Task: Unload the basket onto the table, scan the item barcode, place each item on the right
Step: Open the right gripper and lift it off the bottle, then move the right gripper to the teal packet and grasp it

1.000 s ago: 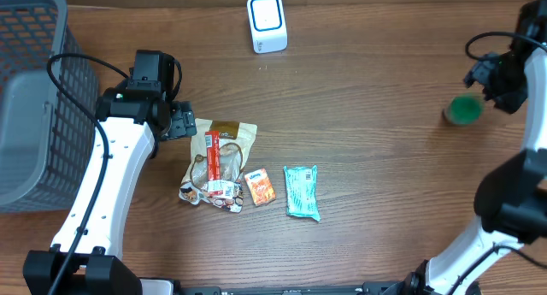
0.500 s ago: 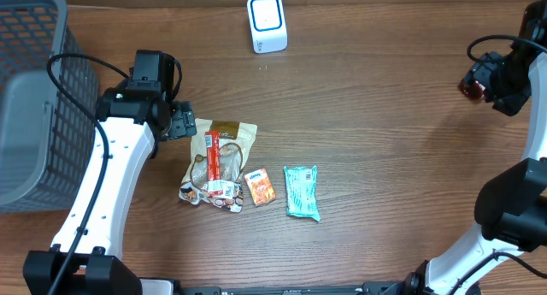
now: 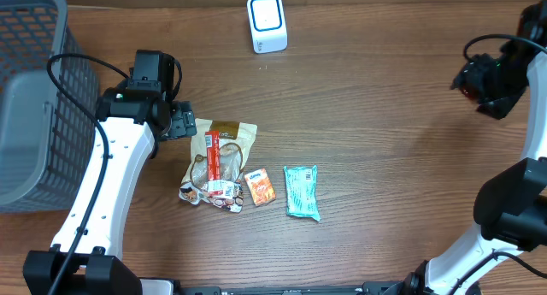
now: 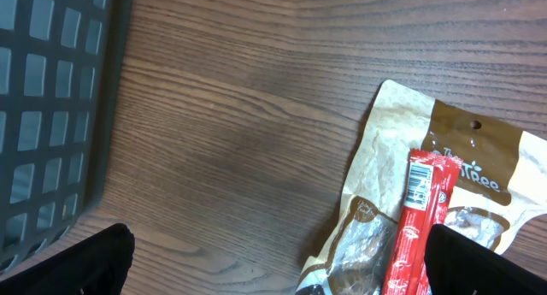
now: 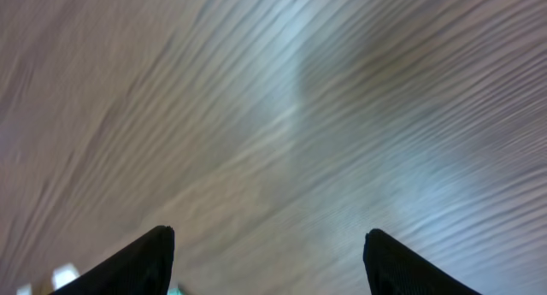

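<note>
A small reddish item [image 3: 466, 84] is seen below the right pincer [image 3: 475, 83], far out over the right side of the desk [image 3: 376, 141]. It is too small and dark for its shape to be made out. The white scanner [image 3: 267, 23] is stood well to that pincer's left, by the far edge. In the right wrist view the two fingertips [image 5: 149, 265] are shown apart over blurred wood, so the item is not grasped. The right arm is reared up from the near right corner and partly cut off by the frame.

The left pincer [image 4: 282, 256] is spread wide and released, with nothing between its tips. Just to its right a brown snack bag [image 4: 444, 158] is laid flat, with a red stick packet [image 4: 419, 227] on it. An orange packet [image 3: 260, 186] and a teal packet [image 3: 302, 191] are laid further right. A grey mesh basket [image 3: 34, 98] is set to its left, cut off by the frame.
</note>
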`<state>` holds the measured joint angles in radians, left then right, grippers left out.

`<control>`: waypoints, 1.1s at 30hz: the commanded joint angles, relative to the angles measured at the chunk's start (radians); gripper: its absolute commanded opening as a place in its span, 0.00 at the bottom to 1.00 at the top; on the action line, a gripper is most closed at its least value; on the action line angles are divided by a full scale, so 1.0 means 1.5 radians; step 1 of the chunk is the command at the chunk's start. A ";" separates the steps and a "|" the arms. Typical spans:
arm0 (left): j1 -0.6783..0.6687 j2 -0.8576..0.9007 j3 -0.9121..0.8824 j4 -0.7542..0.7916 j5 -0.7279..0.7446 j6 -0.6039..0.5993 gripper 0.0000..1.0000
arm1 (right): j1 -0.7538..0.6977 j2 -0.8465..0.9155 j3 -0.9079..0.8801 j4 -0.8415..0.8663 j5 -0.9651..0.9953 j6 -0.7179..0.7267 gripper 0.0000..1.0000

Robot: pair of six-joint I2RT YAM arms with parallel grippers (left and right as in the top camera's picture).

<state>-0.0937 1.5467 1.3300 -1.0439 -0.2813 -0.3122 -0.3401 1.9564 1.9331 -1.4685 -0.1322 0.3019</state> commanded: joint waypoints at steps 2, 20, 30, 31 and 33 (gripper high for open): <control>-0.003 0.002 0.000 0.001 -0.005 0.001 1.00 | 0.073 -0.001 -0.004 -0.050 -0.076 -0.045 0.72; -0.004 0.002 0.000 0.001 -0.005 0.001 1.00 | 0.597 -0.001 -0.246 -0.011 -0.045 0.017 0.71; -0.004 0.002 0.000 0.001 -0.005 0.001 1.00 | 0.762 -0.001 -0.314 0.045 0.065 0.172 0.72; -0.004 0.002 0.000 0.001 -0.005 0.001 1.00 | 0.771 -0.001 -0.320 0.055 0.065 0.177 0.72; -0.003 0.002 0.000 0.001 -0.005 0.001 1.00 | 0.790 -0.001 -0.341 0.092 0.066 0.183 0.72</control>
<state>-0.0937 1.5467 1.3300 -1.0435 -0.2810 -0.3122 0.8120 1.9572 1.4559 -1.3674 -0.0761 0.5098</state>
